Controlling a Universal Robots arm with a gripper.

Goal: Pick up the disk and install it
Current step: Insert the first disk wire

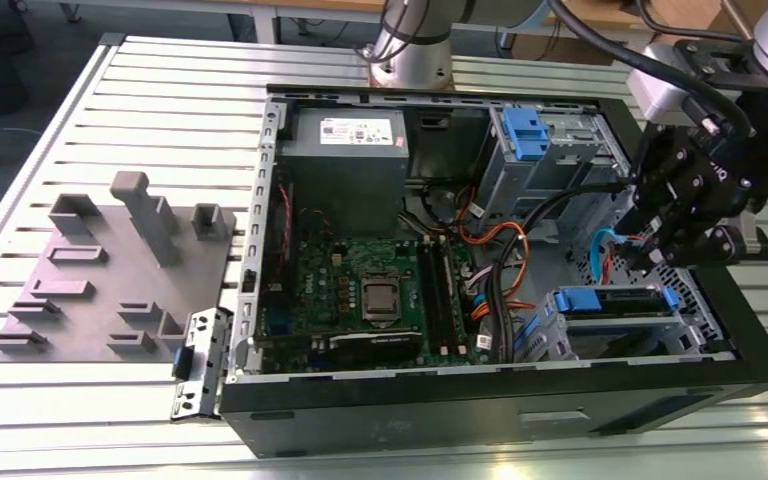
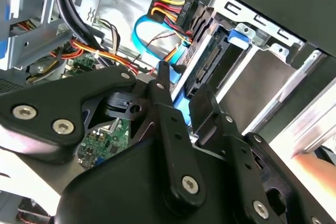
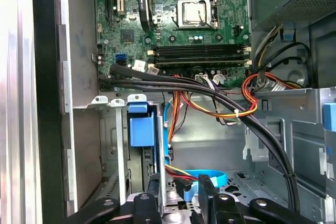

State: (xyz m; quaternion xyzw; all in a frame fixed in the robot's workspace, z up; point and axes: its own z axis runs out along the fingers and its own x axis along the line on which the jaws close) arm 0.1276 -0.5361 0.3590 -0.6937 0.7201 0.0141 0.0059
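Observation:
The disk, a drive framed by blue rails, sits in the metal drive cage at the case's front corner, on the exterior view's right. In the first wrist view its blue caddy end stands edge-on in the cage slot. In the second wrist view its connector edge shows just past my fingertips. My gripper hangs just above and behind the cage, inside the case. Its fingers stand apart, open, with nothing between them but a blue data cable farther down. One finger lies close beside the disk's blue rail.
The open black computer case lies on a slatted metal table. Inside are the motherboard, the power supply, black and orange cable bundles and a second blue bracket. A grey fixture plate lies to the exterior view's left.

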